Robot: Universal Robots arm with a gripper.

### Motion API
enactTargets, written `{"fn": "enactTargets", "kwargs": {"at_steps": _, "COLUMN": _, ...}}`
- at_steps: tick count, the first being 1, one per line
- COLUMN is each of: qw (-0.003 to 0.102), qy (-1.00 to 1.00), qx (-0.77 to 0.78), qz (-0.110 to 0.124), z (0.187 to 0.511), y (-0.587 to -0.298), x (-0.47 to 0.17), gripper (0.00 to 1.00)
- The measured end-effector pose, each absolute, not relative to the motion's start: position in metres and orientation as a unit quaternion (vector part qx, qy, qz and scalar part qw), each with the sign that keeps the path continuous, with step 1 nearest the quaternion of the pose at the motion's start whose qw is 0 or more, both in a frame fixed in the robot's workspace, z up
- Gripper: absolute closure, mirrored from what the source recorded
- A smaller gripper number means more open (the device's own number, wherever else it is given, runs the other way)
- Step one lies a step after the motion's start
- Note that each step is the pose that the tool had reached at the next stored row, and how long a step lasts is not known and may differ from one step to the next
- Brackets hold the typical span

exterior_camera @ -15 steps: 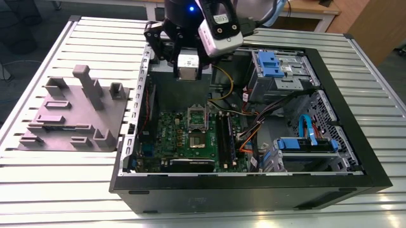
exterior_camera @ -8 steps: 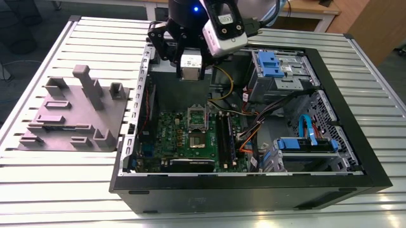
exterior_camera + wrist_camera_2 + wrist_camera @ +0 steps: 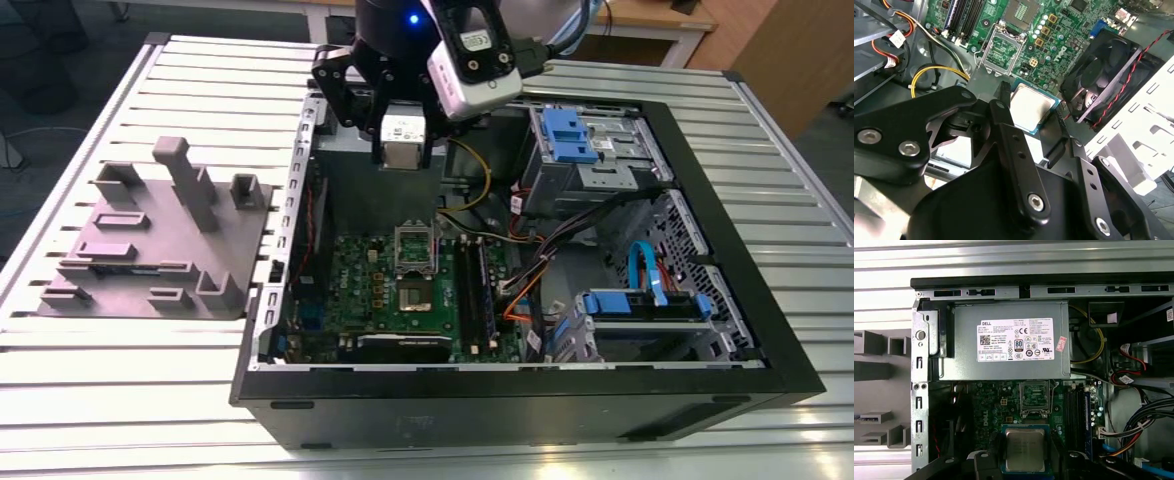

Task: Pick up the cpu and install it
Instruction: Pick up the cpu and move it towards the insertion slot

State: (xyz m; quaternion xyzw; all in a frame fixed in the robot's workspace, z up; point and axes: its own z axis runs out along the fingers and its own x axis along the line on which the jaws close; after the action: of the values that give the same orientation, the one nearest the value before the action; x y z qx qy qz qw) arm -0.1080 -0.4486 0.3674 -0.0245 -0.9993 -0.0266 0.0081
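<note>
Silvery cpu sat clamped flat in tool, above case far end, underside facing bare socket.

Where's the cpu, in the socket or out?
Out: small flat silvery-grey square cpu held between the black fingers; the metal-framed motherboard socket is empty.

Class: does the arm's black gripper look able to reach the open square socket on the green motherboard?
Probably yes: the black gripper, shut on the small silvery square cpu, hangs over the open case; nothing blocks the open square socket.
</note>
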Motion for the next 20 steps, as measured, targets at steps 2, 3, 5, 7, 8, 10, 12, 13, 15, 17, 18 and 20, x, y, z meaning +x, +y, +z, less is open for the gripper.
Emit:
{"fn": "enactTargets", "kwargs": {"at_steps": 2, "qw": 0.008, "qy": -0.999, "qx": -0.025, "qz": -0.027, "z": 0.3674, "y": -0.4486, "x": -0.108, "gripper": 0.53}}
{"fn": "enactTargets", "kwargs": {"at_steps": 3, "qw": 0.008, "qy": -0.999, "qx": -0.025, "qz": -0.027, "z": 0.3674, "y": -0.4486, "x": -0.1079, "gripper": 0.53}}
{"fn": "enactTargets", "kwargs": {"at_steps": 5, "qw": 0.008, "qy": -0.999, "qx": -0.025, "qz": -0.027, "z": 0.3674, "y": -0.4487, "x": -0.1079, "gripper": 0.53}}
{"fn": "enactTargets", "kwargs": {"at_steps": 7, "qw": 0.008, "qy": -0.999, "qx": -0.024, "qz": -0.027, "z": 0.3674, "y": -0.4499, "x": -0.1078, "gripper": 0.53}}
{"fn": "enactTargets", "kwargs": {"at_steps": 8, "qw": 0.008, "qy": -0.999, "qx": -0.024, "qz": -0.027, "z": 0.3673, "y": -0.451, "x": -0.1078, "gripper": 0.53}}
{"fn": "enactTargets", "kwargs": {"at_steps": 10, "qw": 0.008, "qy": -0.999, "qx": -0.024, "qz": -0.027, "z": 0.3674, "y": -0.4526, "x": -0.1079, "gripper": 0.53}}
{"fn": "enactTargets", "kwargs": {"at_steps": 12, "qw": 0.008, "qy": -0.999, "qx": -0.025, "qz": -0.027, "z": 0.3674, "y": -0.4533, "x": -0.1079, "gripper": 0.53}}
{"fn": "enactTargets", "kwargs": {"at_steps": 13, "qw": 0.008, "qy": -0.999, "qx": -0.025, "qz": -0.027, "z": 0.3674, "y": -0.4534, "x": -0.1079, "gripper": 0.53}}
{"fn": "enactTargets", "kwargs": {"at_steps": 15, "qw": 0.008, "qy": -0.999, "qx": -0.024, "qz": -0.027, "z": 0.3674, "y": -0.4535, "x": -0.1068, "gripper": 0.53}}
{"fn": "enactTargets", "kwargs": {"at_steps": 17, "qw": 0.008, "qy": -0.999, "qx": -0.025, "qz": -0.027, "z": 0.3674, "y": -0.4535, "x": -0.1041, "gripper": 0.53}}
{"fn": "enactTargets", "kwargs": {"at_steps": 18, "qw": 0.008, "qy": -0.999, "qx": -0.025, "qz": -0.027, "z": 0.3674, "y": -0.4535, "x": -0.1023, "gripper": 0.53}}
{"fn": "enactTargets", "kwargs": {"at_steps": 20, "qw": 0.008, "qy": -0.999, "qx": -0.024, "qz": -0.027, "z": 0.3674, "y": -0.4535, "x": -0.0981, "gripper": 0.53}}
